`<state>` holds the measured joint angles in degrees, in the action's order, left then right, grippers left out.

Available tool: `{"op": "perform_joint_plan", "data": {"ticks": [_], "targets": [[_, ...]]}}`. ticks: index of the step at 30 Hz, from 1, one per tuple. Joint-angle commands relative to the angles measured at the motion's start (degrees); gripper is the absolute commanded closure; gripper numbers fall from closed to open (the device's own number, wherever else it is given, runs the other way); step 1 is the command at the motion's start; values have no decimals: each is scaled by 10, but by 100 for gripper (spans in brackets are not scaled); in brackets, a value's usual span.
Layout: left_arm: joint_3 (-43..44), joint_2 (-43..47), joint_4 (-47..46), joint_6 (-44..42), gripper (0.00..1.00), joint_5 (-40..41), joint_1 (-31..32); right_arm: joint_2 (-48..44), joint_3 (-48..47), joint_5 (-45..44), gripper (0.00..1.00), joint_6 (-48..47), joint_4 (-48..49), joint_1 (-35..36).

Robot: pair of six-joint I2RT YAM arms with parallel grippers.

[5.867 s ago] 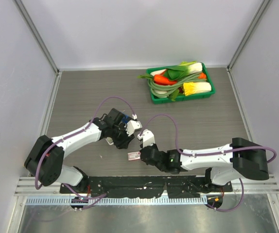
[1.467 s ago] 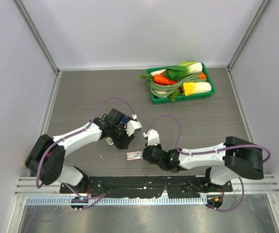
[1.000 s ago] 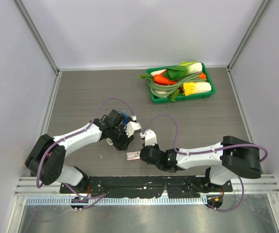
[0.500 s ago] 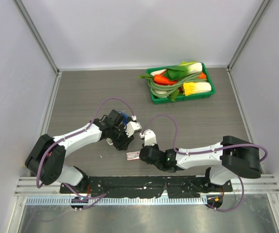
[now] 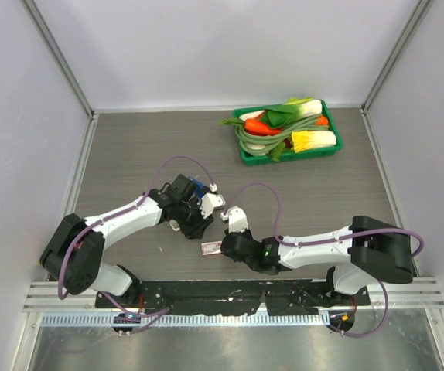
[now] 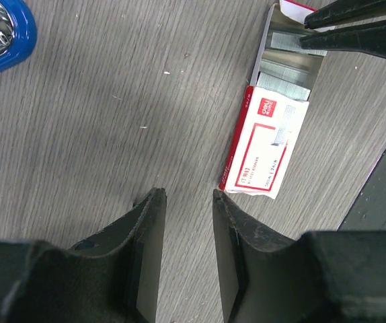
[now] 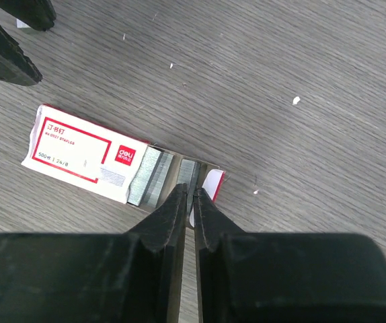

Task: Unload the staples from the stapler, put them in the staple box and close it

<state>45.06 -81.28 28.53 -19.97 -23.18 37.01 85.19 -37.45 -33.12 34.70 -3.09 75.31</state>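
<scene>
Right wrist view first: look at the right gripper (image 7: 187,193), nearly pressed together, just a thin slit between the black fingers, tips down in the open end of the box (image 7: 79,149). Cannot tell whether pinching a strip or not. Right under the tips, see the staples (image 7: 151,176), grey strips lying side by side inside that open end. Probably very light, thin and slippery, and easy to snap apart. Best pinched softly on the long sides, not the ends.

On the red and white box, read "deli" in a red patch, some Chinese words, and tiny print, maybe "500" and "24/6".

Over in the left wrist view, find the left gripper (image 6: 186,195) spread apart, holding nothing, only bare table (image 6: 112,121) between its fingers. Farther off, up in the corner, spot the stapler (image 6: 11,40), blue with a shiny metal bit, lying well apart from the box. Likely hard and small, so grab across its two long sides.
</scene>
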Motion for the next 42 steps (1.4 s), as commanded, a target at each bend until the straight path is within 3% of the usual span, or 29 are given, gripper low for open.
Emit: {"op": "perform_joint_plan", "data": {"ticks": [1,30,42], "targets": [[2,8,-11,-10,62,-7,2,7,-19,-8,85,-3,2,4],[-7,16,-12,-13,62,-4,2,62,-85,-56,87,-19,-53,46],[0,9,-10,-10,62,-4,2,-25,-82,-67,87,-18,-58,36]]}}
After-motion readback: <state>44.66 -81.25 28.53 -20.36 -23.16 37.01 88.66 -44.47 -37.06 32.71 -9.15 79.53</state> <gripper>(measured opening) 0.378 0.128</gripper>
